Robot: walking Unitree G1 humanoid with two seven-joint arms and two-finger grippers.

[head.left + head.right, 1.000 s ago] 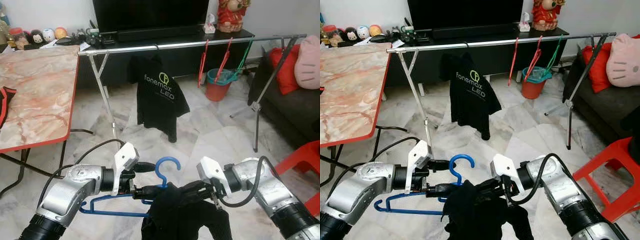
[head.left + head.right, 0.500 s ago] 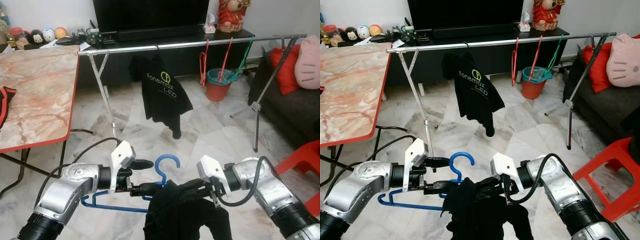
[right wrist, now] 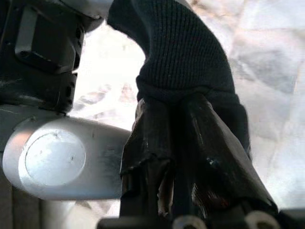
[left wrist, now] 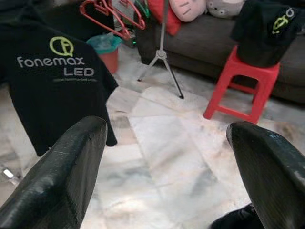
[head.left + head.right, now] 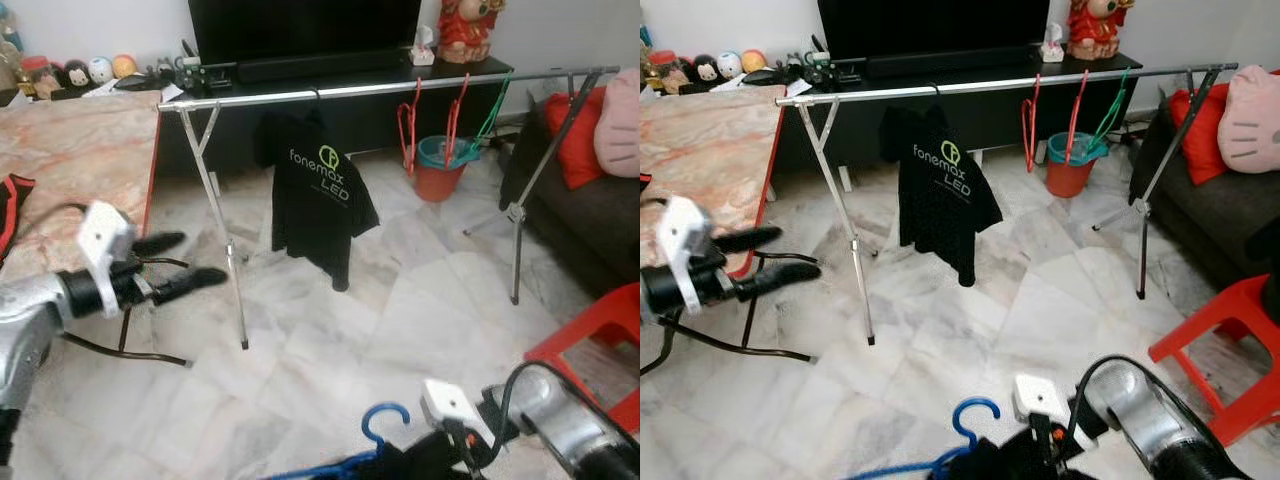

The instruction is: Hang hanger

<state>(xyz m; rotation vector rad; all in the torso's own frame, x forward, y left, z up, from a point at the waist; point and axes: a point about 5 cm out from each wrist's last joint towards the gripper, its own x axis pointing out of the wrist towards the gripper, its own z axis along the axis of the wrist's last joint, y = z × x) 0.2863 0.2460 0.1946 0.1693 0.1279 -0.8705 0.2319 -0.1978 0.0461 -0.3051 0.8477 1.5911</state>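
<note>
The right claw point(image 3: 186, 143) is closed on a black garment point(image 3: 186, 62), low beside the blue hanger point(image 5: 975, 420). The left claw point(image 5: 180, 262) is open beside the desk point(image 5: 70, 160) edge. The rail point(image 5: 380, 88) has free room between black shirt point(image 5: 315, 195) and red hangers point(image 5: 408, 125).

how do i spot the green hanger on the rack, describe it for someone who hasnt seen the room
Find the long silver rail running across the room in front of the black TV stand. Follow it past the black T-shirt toward the sofa end. Three bare hangers hang there above an orange bucket; two are red, and the green hanger is nearest the sofa.
</note>
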